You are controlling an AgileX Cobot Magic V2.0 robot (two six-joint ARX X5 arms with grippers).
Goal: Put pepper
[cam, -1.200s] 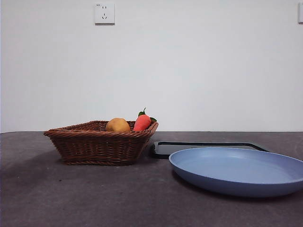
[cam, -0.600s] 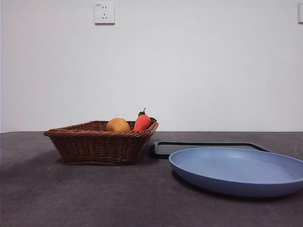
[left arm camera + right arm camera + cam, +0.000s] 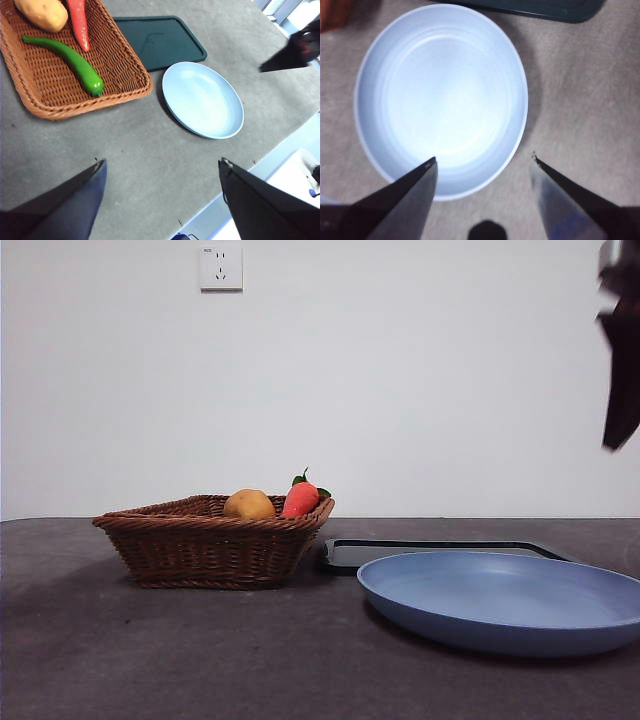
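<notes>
The long, slender dark-green pepper (image 3: pixel 67 61) has a smooth, glossy skin with a bright sheen near its blunt end. It lies on the coarse, ribbed weave of the brown wicker basket (image 3: pixel 127 85), far ahead of the left gripper's (image 3: pixel 160 172) smooth matt black jaws. Under the right gripper (image 3: pixel 482 165), the round pale-blue plate (image 3: pixel 515 85) looks like smooth, satin plastic. The grey tabletop (image 3: pixel 145 145) is matt and faintly grainy. The dark-green rectangular tray (image 3: pixel 165 42) is smooth, slightly reflective.

From the front, the basket (image 3: pixel 210 540) wall hides the pepper (image 3: pixel 67 56). The plate (image 3: pixel 505 602) is cut off at 3 o'clock, and the dark tray (image 3: pixel 430 550) is half hidden behind it. The right wrist view is blurred.
</notes>
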